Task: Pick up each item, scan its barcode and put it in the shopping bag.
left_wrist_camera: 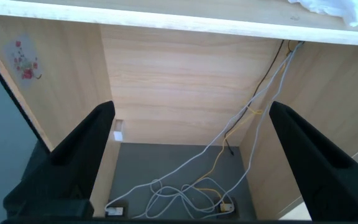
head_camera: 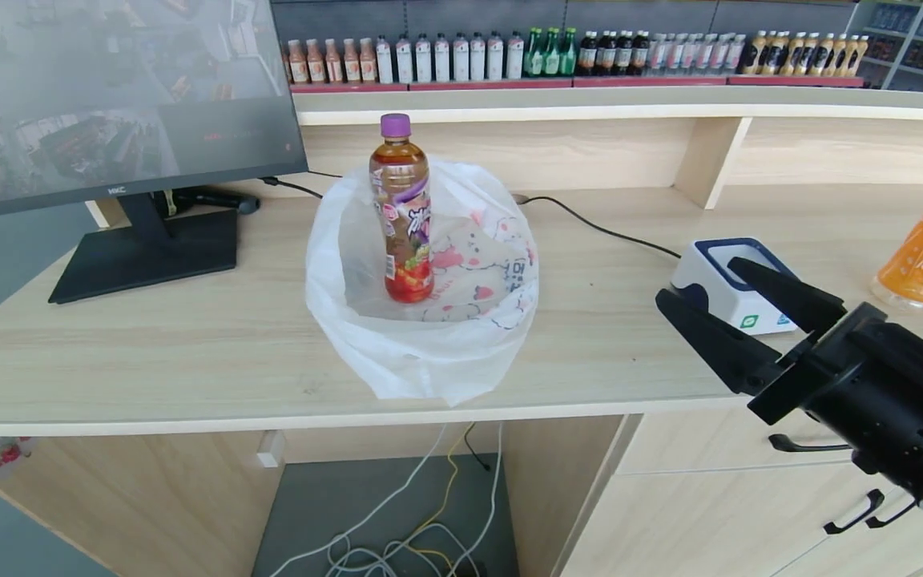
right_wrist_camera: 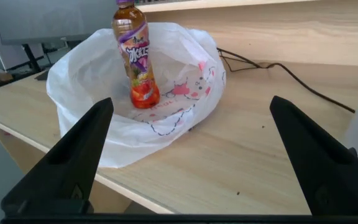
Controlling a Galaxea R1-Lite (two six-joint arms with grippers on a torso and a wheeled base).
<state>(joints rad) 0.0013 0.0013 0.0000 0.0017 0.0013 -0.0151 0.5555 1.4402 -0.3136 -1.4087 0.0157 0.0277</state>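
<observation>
Right gripper [head_camera: 698, 280]: fingers apart, empty, at front edge of counter [head_camera: 149, 361]. Scanner [head_camera: 766, 316] just behind its tips. Tea bottle [head_camera: 402, 208] upright inside shopping bag [head_camera: 429, 353], well to its left. Orange bottle [head_camera: 922, 256], probably juice and partly cut off, to its right. Left gripper [left_wrist_camera: 191, 112]: fingers apart, below counter, cables [left_wrist_camera: 185, 193] ahead.

The orange bottle [head_camera: 914, 256] is cut off by the head view's right edge. The scanner [head_camera: 738, 308] is partly hidden behind the right jaws. The monitor [head_camera: 109, 96] is cropped at top and left. In the right wrist view the tea bottle [right_wrist_camera: 135, 56] is cut off at the cap. The shelf bottles [head_camera: 558, 54] are too small for labels to be told.
</observation>
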